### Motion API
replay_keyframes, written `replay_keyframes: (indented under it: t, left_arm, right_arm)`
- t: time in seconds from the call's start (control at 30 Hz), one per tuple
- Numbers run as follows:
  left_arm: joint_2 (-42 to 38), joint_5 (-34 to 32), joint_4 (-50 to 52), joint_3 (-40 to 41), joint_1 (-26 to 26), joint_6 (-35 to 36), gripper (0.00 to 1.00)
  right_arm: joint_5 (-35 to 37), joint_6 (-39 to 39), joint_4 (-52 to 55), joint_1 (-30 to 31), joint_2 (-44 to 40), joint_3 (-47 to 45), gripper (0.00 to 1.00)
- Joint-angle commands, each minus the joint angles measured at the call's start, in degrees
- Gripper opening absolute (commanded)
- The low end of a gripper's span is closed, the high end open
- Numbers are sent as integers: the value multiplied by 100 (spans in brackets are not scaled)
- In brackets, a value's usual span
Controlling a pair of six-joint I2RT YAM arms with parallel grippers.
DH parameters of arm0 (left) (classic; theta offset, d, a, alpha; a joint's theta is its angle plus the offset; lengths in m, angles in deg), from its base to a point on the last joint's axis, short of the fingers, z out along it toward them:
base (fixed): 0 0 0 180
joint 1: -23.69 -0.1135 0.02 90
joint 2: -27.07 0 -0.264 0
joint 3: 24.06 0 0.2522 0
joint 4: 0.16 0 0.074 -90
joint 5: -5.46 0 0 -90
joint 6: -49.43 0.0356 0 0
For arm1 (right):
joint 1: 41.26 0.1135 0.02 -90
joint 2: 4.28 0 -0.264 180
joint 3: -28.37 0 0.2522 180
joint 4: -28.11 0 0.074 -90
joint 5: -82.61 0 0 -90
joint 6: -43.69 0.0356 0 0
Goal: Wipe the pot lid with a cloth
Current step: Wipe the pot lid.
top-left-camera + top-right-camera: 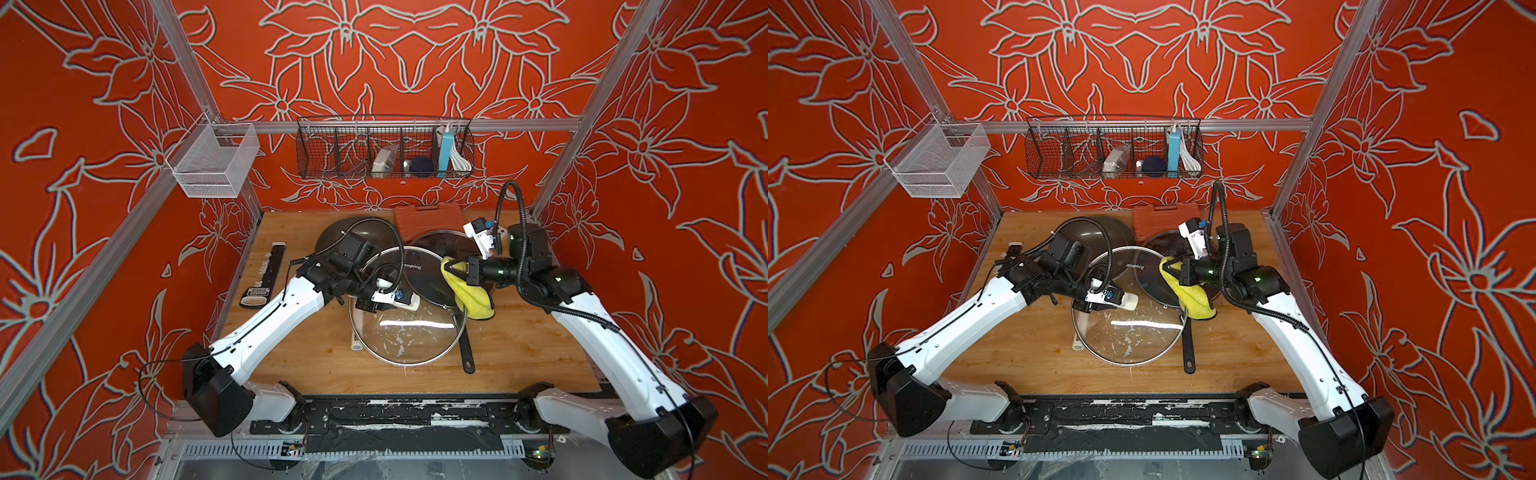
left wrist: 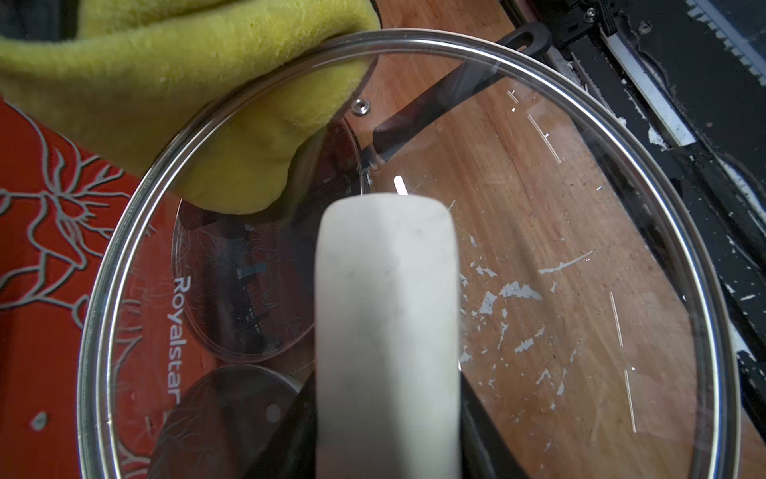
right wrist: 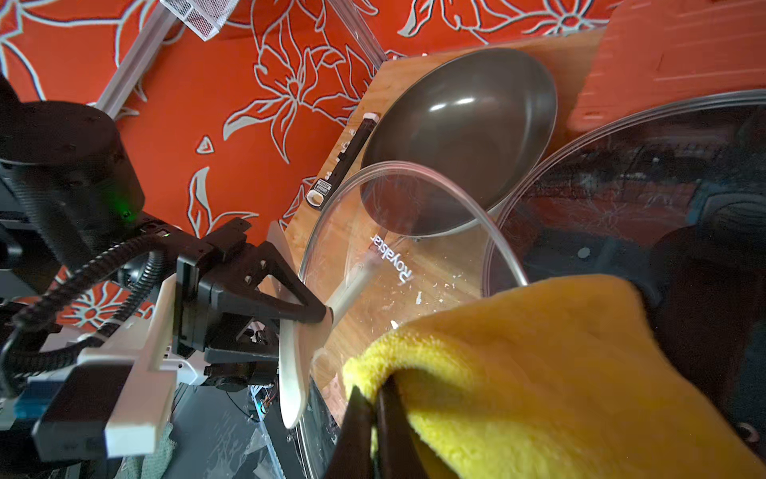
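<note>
Clear glass lid (image 1: pixel 407 336), the white-flecked table top showing through it, stood tilted; bunched yellow cloth (image 1: pixel 469 297) hung against its rim.

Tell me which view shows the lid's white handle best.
The left wrist view: the handle fills the middle, close and face-on, with the left gripper clamping it. The right wrist view shows it only edge-on. In both top views just its end sticks out past the gripper.

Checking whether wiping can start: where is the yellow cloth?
In both top views the cloth hangs pinched in the right end effector, right of centre, at the right rim of the Royalstar glass lid.
</note>
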Motion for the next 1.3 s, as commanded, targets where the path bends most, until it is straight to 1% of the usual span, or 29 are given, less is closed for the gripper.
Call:
replay_keyframes:
  t: [0.0,0.2,0.33,0.6,0.77,1.13,1.27]
  left_arm:
    - [-34,197,-788,-473,216,270,0]
    - [61,-2,-1132,-465,532,289,0]
    - [76,-85,-1256,-499,601,322,0]
    - [-101,167,-1445,-496,669,247,0]
    - [-133,235,-1531,-492,729,245,0]
    - [-45,368,-1726,-491,803,227,0]
    - [-36,376,-1811,-483,808,210,0]
  right_arm:
    - [224,113,-521,239,42,-152,0]
    - [502,144,-775,566,279,-389,0]
    - [579,165,-975,763,535,-422,0]
    - [669,200,-1356,996,1000,-274,0]
    - [624,244,-1633,1114,1323,25,0]
    - [495,199,-1722,1386,2325,1253,0]
    - [404,270,-1806,1429,2639,1519,0]
